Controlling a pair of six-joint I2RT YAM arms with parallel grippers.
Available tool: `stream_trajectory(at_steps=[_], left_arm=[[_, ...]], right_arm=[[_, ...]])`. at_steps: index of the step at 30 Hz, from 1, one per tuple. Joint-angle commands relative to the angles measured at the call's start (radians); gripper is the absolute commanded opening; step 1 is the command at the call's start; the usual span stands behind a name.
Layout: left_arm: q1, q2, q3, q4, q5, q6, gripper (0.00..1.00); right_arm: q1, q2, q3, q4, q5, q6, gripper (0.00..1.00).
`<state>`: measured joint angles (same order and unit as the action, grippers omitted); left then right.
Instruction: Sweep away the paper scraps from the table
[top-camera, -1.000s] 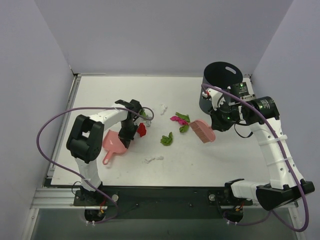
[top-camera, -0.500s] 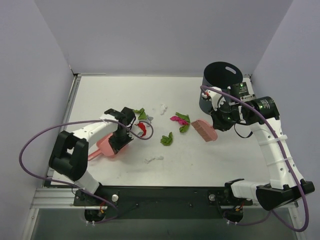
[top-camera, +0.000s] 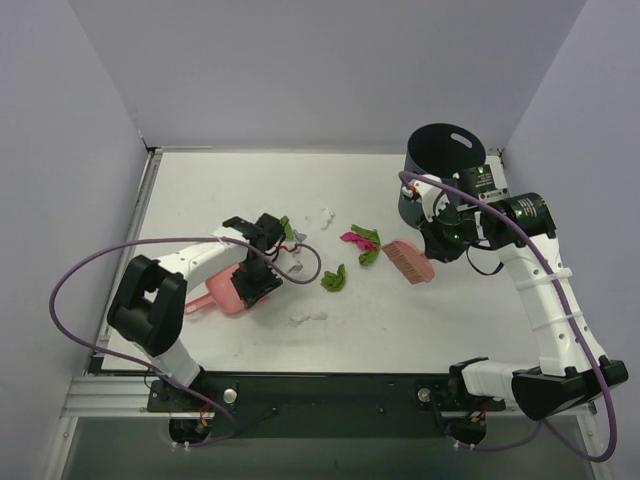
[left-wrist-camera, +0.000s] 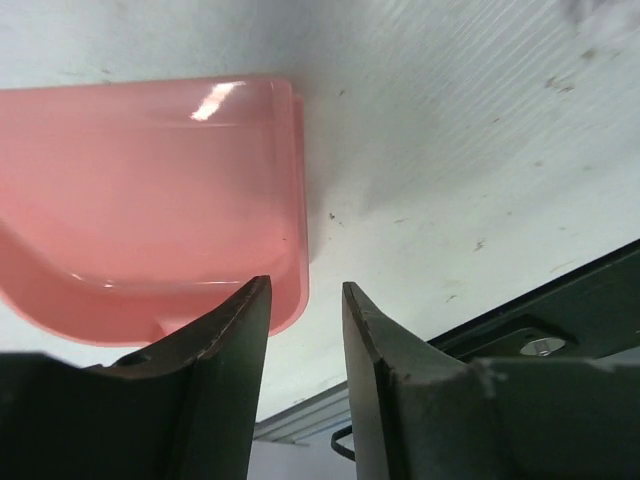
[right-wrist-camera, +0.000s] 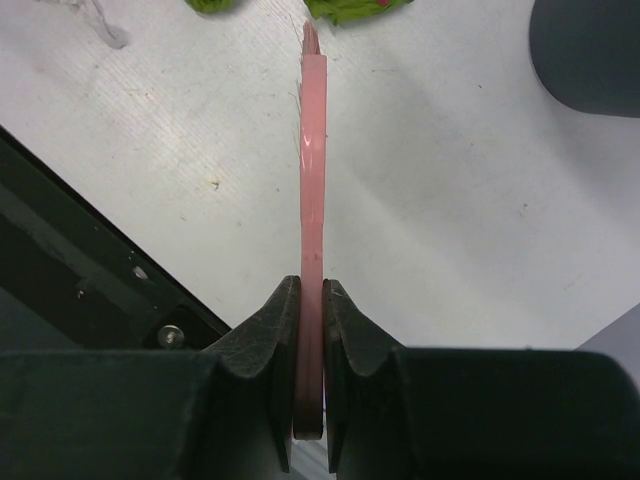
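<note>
Paper scraps lie mid-table (top-camera: 480, 330): a green one (top-camera: 333, 278), a magenta and green pair (top-camera: 360, 239), white ones (top-camera: 326, 215) (top-camera: 307, 319), and a green one (top-camera: 285, 227) by the left wrist. My left gripper (top-camera: 262, 280) (left-wrist-camera: 305, 285) hovers at the right end of the pink dustpan (top-camera: 225, 293) (left-wrist-camera: 150, 200). Its jaws stand a narrow gap apart with the dustpan's rim and table between them. My right gripper (top-camera: 430, 247) (right-wrist-camera: 312, 285) is shut on the handle of the pink brush (top-camera: 407, 260) (right-wrist-camera: 313, 150), bristles just right of the magenta scrap. Green scraps (right-wrist-camera: 350, 8) show beyond the brush tip.
A dark round bin (top-camera: 440, 160) (right-wrist-camera: 590, 50) stands at the back right, behind the right wrist. The left arm's purple cable (top-camera: 300, 262) loops over the table by the dustpan. The black front rail (left-wrist-camera: 560, 320) runs along the near edge.
My left gripper swung left, then back right. The dustpan turned so its handle points left. The red scrap beside the gripper is no longer visible. The brush shifted slightly.
</note>
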<state>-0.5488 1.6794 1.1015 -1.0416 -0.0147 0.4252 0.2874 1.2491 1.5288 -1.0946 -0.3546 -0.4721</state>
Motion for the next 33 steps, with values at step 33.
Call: stream_trajectory(at_steps=[33], left_arm=[[0.486,-0.261,-0.138,0.074,0.165,0.638,0.75]], right_arm=[[-0.008,-0.022,-0.035,0.032,0.003,0.026,0.0]])
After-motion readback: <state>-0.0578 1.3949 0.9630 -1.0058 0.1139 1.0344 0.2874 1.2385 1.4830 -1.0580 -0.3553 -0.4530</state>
